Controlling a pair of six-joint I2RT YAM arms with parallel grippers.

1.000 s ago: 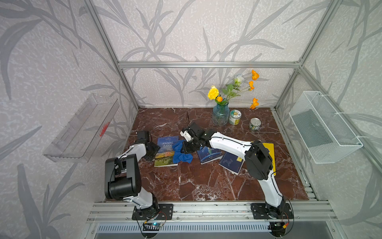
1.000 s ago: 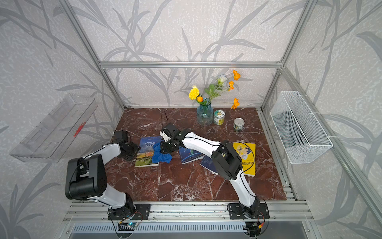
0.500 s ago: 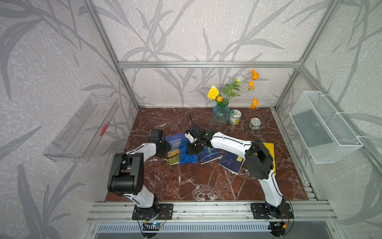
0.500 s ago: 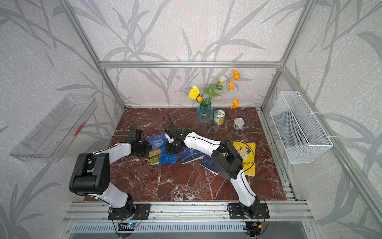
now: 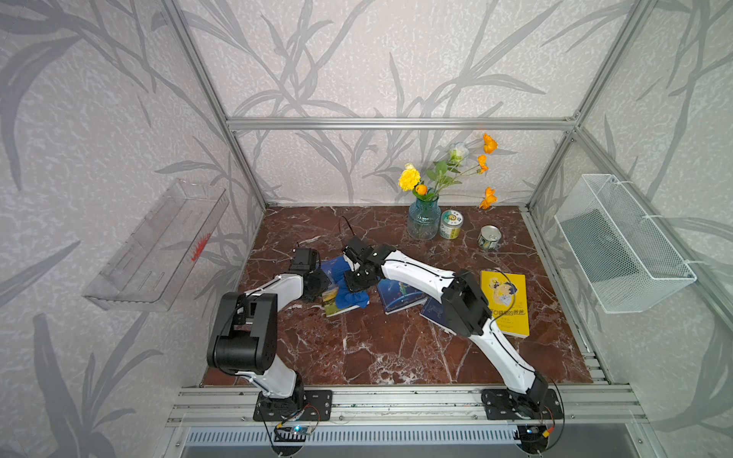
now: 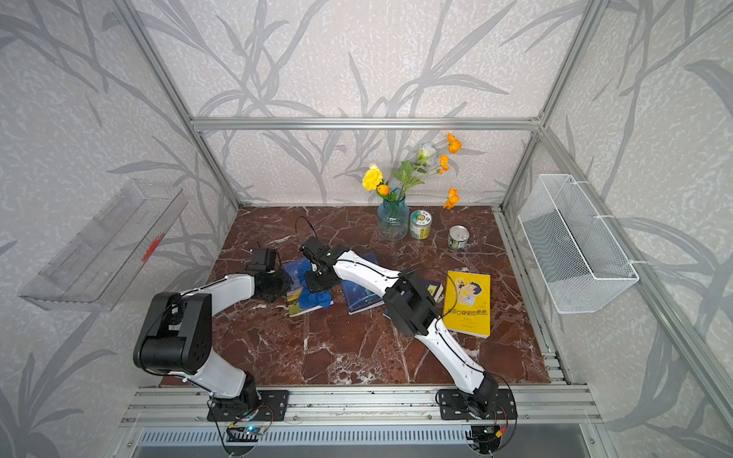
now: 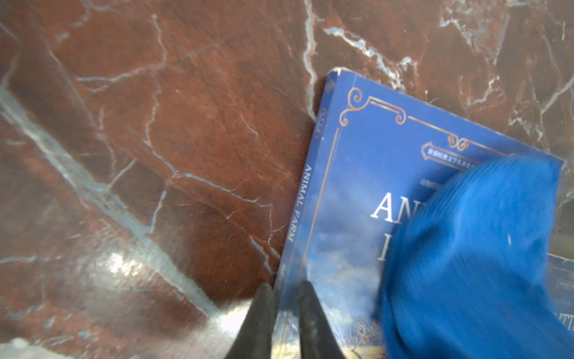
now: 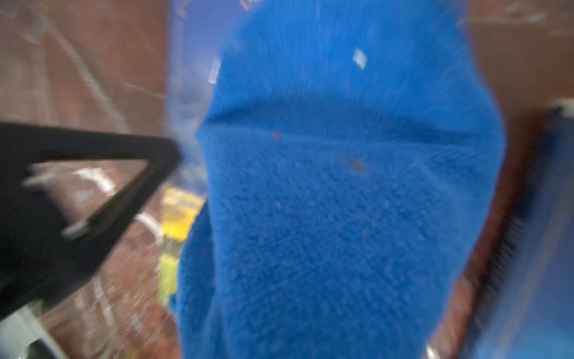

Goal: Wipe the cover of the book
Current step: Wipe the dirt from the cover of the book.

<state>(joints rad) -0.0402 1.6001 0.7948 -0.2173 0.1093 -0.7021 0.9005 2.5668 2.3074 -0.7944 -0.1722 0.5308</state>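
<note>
On the surface's (image 5: 396, 349) left side, the left fingers (image 7: 261, 323) have come in and are closing on the book's (image 7: 348, 186) spine edge; the right fingers (image 5: 359, 280), clamped on the blue cloth (image 7: 466, 264), press its cover.

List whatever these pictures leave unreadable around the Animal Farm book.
- Animal Farm book, left wrist view: blue cloth hides most of the cover.
- Left gripper, same view: the picture's edge cuts it; clamping on the spine unclear.
- Right gripper, both top views: fingertips too small; its wrist view is motion-blurred.
- Dark blue book, in a top view: right arm covers most.
</note>
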